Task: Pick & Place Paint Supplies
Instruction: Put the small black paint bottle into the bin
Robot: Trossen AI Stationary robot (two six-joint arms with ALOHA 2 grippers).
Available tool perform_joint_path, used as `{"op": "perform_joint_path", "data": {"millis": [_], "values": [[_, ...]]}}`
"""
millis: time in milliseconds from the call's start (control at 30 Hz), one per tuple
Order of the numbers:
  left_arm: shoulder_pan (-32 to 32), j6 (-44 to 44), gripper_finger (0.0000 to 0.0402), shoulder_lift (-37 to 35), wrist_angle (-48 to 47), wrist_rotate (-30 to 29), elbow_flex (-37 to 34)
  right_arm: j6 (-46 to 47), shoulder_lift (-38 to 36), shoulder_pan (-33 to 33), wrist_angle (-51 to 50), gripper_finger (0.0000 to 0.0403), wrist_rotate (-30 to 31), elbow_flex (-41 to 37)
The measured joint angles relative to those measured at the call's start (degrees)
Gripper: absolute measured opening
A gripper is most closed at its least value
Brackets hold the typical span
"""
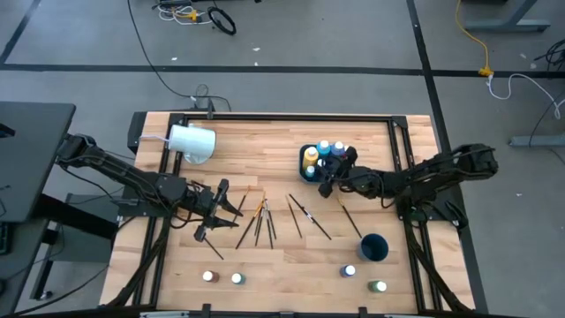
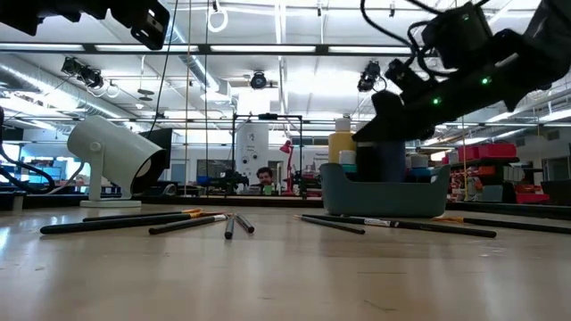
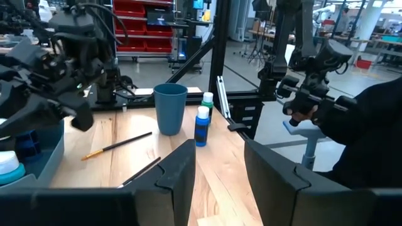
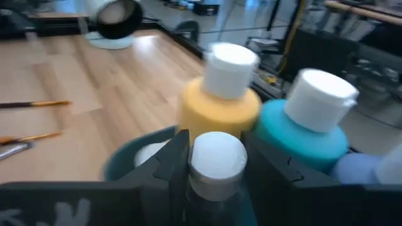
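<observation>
High view: my right claw point(image 1: 328, 183) hangs at the near edge of the dark tray point(image 1: 305, 174) of paint bottles point(image 1: 324, 148), far right of the worktop point(image 1: 265, 256); brushes point(image 1: 260, 219) lie in the middle. Right wrist view: its fingers stand around a white-capped bottle point(image 4: 217, 164). Left wrist view: my left claw point(image 3: 217, 166) hangs apart, holding nothing.

A white lamp stands upright on the wooden table point(image 1: 265, 150) — far-left corner.
</observation>
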Motion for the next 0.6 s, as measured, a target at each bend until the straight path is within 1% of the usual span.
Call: {"op": "perform_joint_path", "data": {"millis": [167,267,433,600], "values": [[0.00,0.00,0.0144,0.00,0.01,0.00,0.00,3.54,4.92,-2.23,2.85,0.0131,-2.35,0.00],[0.00,-0.10,0.0144,0.00,-0.01,0.00,0.00,3.50,6.75,-2.56,4.18,0.0131,-2.61,0.04],[0.00,-0.17,0.0144,0.00,-0.01,0.00,0.00,2.32,7.00,-2.63,4.01,0.0132,-1.84,0.09],[0.00,-0.20,0.0144,0.00,-0.03,0.00,0.00,2.29,7.00,-3.37,4.34,0.0140,-2.81,0.09]]}}
